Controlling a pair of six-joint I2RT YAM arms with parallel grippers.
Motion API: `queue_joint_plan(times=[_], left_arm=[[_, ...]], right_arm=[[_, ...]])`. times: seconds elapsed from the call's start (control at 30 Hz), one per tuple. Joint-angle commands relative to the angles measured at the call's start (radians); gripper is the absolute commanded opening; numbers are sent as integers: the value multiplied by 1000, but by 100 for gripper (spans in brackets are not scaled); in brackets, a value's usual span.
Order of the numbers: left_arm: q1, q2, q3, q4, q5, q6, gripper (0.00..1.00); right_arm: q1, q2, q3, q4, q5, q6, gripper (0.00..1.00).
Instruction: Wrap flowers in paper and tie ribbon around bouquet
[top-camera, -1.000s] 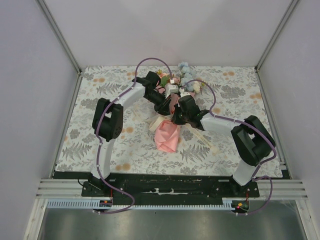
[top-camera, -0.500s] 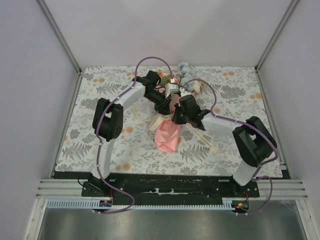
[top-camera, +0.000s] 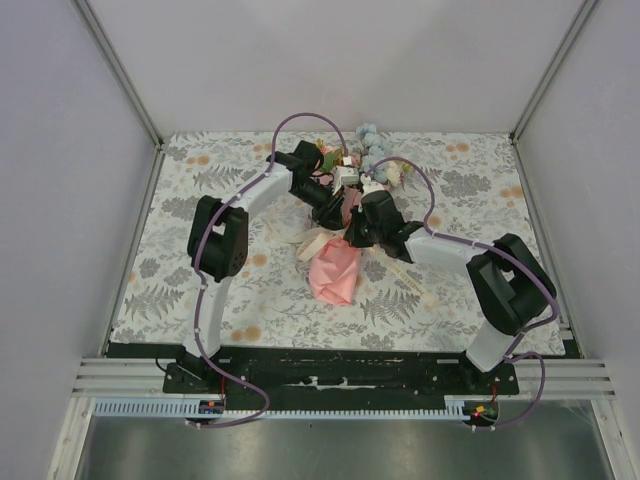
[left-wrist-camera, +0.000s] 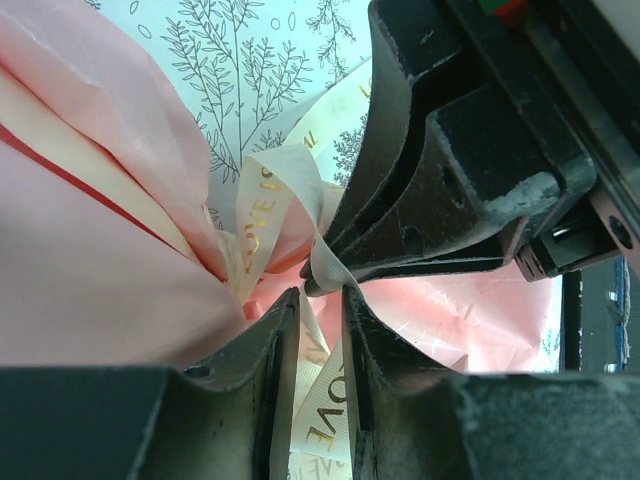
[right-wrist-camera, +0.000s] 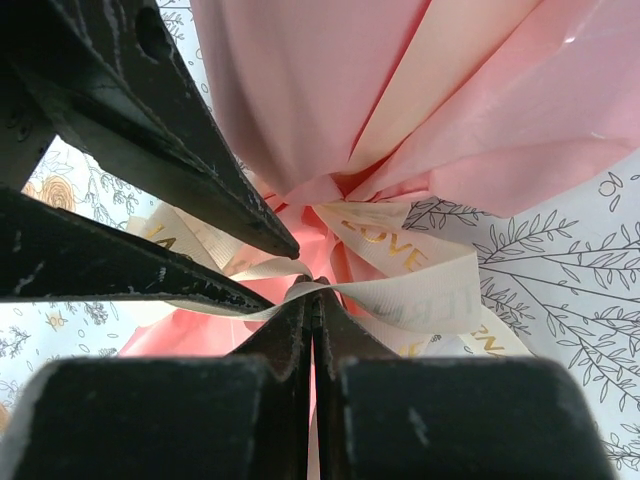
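Beside the gathered pink paper (right-wrist-camera: 300, 90), right tool (right-wrist-camera: 312, 295) pinches gold-lettered cream ribbon (right-wrist-camera: 420, 290); left tool (left-wrist-camera: 322, 300) stands narrowly apart.

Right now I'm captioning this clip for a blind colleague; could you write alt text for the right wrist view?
The right gripper, shut, pinches a cream ribbon with gold lettering at the gathered waist of pink paper. The left gripper comes in from the left, jaws apart with a ribbon strand between them, above a leaf-print tablecloth.
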Motion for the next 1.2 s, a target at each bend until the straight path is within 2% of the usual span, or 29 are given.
queue_joint_plan(times=[0.0,0.4,0.8,0.97,1.17], left_arm=[[19,14,-13,-8,-7,-24,30],[39,31,-1,-5,-38,-44,28],[41,6,-1,8,39,-40,30],[41,-3,3,23,59,-52,21],[44,-11,-2,64,73,-90,27]], right_arm=[[-12,-82,-13,150,21,-8,0],[-12,-80,-52,193,23,-41,0],[-12,-57,-61,212,-18,-49,0],[-12,-54,-62,206,-23,-49,0],[-12,-56,-67,213,-35,-38,0]])
